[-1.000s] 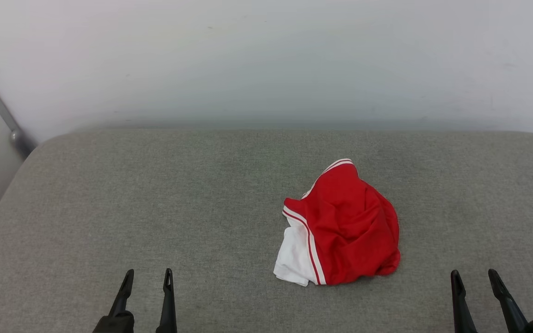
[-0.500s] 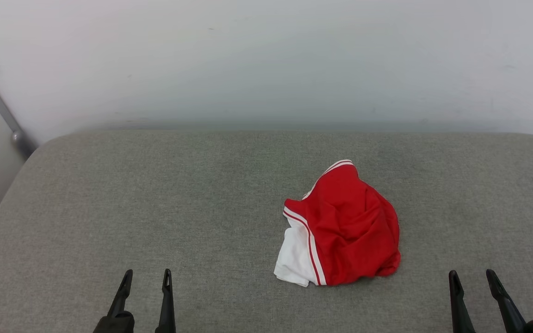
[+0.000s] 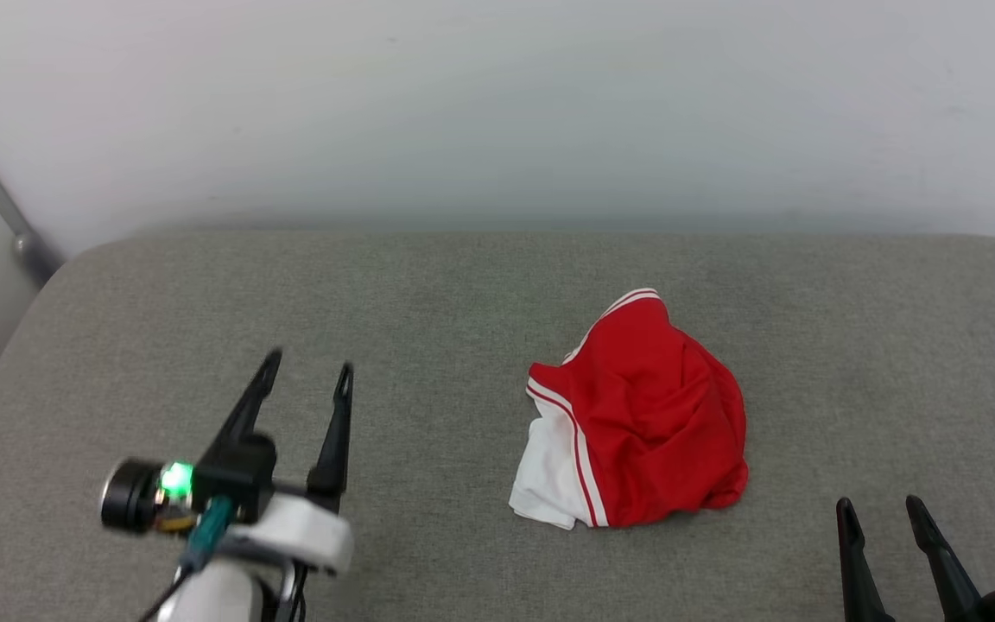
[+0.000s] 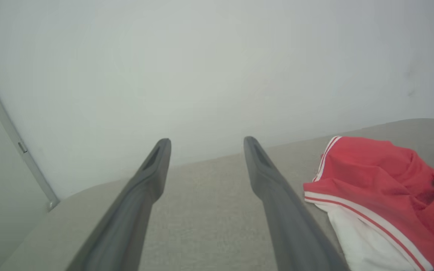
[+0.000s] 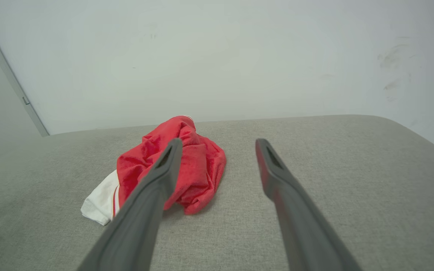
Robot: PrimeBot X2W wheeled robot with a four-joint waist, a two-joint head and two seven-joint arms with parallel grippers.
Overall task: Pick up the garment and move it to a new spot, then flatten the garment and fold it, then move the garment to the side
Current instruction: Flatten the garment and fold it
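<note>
Head view: the shirt (image 3: 644, 415) lies crumpled right of centre on the cushion (image 3: 428, 328). The left gripper (image 3: 308, 363) hangs wide and empty, well apart from it.

Left wrist view: the shirt sits untouched to the right.

Right wrist view: the right gripper (image 5: 219, 141) is wide and empty.

Every step is left to do.

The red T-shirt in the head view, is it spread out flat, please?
No, the T-shirt lies crumpled in a heap on the grey fabric surface.

Red garment (image 3: 653, 423), white sleeve, striped trim; grey cushion (image 3: 428, 345).
</note>
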